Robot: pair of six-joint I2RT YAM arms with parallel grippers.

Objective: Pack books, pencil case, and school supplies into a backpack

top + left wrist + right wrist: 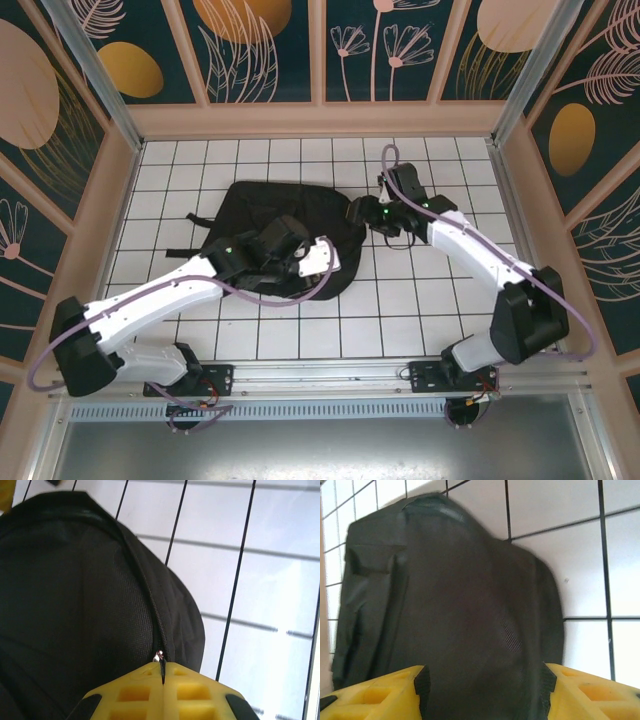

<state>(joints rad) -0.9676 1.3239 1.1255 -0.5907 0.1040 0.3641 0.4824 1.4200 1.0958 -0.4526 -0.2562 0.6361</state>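
Backpack (pixel 262 215): left tool (pixel 162 672) clamped on zip pull (pixel 160 655), follow seam steadily. Right tool (pixel 485 680) gapes empty, 3 o'clock edge.

White arms (pixel 160 293), purple cables (pixel 386 160), yellow tools (pixel 163 674)

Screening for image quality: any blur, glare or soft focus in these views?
Top external: sharp, evenly lit, backpack nearly featureless black. Left wrist: backpack weave crisp, left fingers soft, tiles washed out. Right wrist: backpack smeared, edges ghosted, right fingers soft.
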